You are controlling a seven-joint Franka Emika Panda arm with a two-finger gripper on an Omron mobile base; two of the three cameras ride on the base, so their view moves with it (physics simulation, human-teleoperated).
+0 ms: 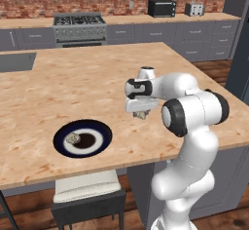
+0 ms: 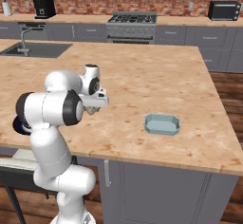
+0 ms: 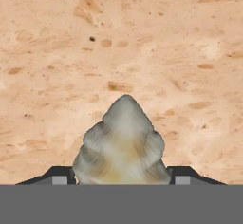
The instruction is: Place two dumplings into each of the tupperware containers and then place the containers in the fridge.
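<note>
- Gripper (image 1: 141,113): one; fingers part-spread and closed on a dumpling, carried above the island counter (image 1: 73,83), between the plate and the teal container
- Dumpling, held (image 3: 122,144): one; lumpy beige-white, pinched between the two dark finger tips, its pointed end towards the counter
- Dumpling, resting (image 1: 73,137): one; on the left side of the plate
- Plate (image 1: 99,130): one; round, dark blue rim, on the counter near its front edge, left of the gripper
- Tupperware container (image 2: 162,124): one counted; small, pale blue-teal, on the counter to the right of the gripper and well apart from it; appears empty, though its floor is too small to read surely
- Fridge (image 1: 239,63): one; a dark sliver at the far right of the counter, probably its side
- Risk, slip: the morsel is soft and rounded, held by its flanks alone; a quick swing towards the container could shake it loose onto the counter
- Risk, miss: the container is shallow and small; a release off-centre or from high up could bounce the dumpling over the rim
- Risk, nudge: a low approach could push the light container along the counter
</note>
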